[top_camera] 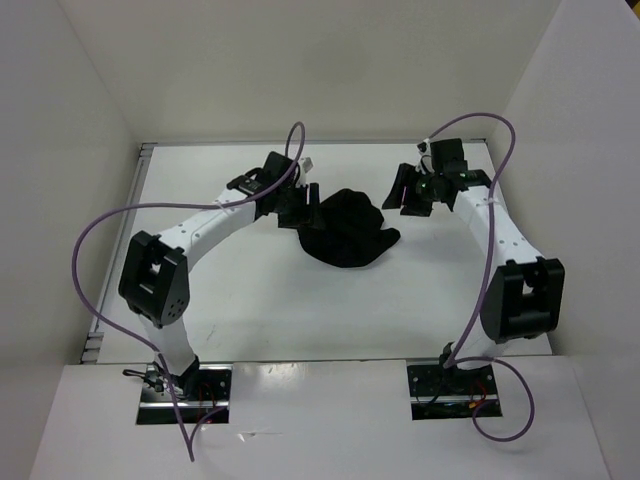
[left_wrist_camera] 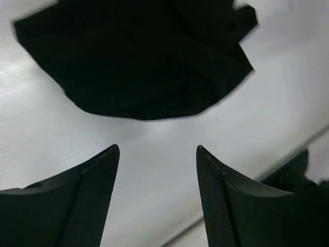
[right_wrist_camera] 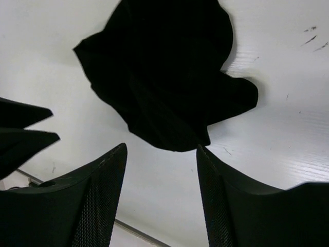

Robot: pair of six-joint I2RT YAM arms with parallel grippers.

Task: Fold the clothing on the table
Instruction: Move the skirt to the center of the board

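Between the left end effector [top_camera: 303, 203] and the right end effector [top_camera: 408, 190] lies the clothing [top_camera: 343, 230], a crumpled black heap on the white tabletop [top_camera: 250, 300], not spread flat. Both end effectors have their jaws wide apart and hold nothing. In each wrist view only bare tabletop shows between the fingers, and the cloth is just ahead, not touching them.

The garment looks light, soft and limp, so I judge it will sag when lifted and keep no shape. It does not look fragile, but a pinch may catch several layers together. A good place to take hold seems to be the outer edge: the rounded hem nearest the left end effector, and the pointed corner that sticks out toward the right one.

Nothing stands between the jaws and the cloth. The two arms are near each other and could meet over the heap. The purple cables [top_camera: 100, 230] hang well apart from it.
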